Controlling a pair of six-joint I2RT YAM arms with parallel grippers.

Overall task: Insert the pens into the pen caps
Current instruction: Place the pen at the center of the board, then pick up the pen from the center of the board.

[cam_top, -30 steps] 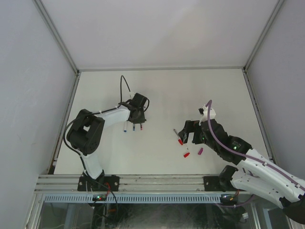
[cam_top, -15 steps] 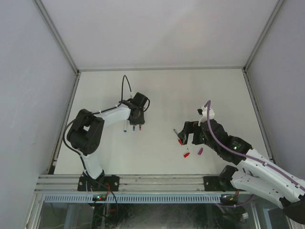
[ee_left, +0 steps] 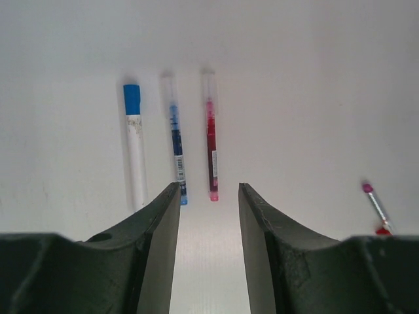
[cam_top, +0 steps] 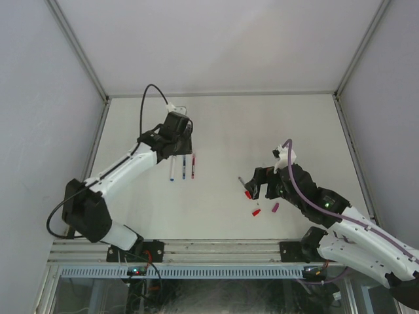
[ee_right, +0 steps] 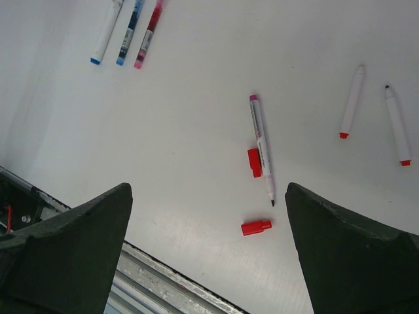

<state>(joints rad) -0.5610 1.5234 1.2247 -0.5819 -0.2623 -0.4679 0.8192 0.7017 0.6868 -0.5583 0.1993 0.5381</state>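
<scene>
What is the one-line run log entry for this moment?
left gripper: open, empty, facing three-pen row | right gripper: open, empty, near magenta-ended pen and two red caps

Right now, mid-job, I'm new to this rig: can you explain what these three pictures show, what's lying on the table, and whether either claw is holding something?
You see two robot arms bolted at the near edge of a white table. The overhead picture looks down from behind them; the other two come from a camera on each wrist, so the dark wedges at the bottom are that arm's own fingers. The left gripper points at three pens lying side by side; its jaws are apart and hold nothing. The right gripper is wide open and empty, over an uncapped pen with two red caps near it. Further off lie two more pens.
</scene>
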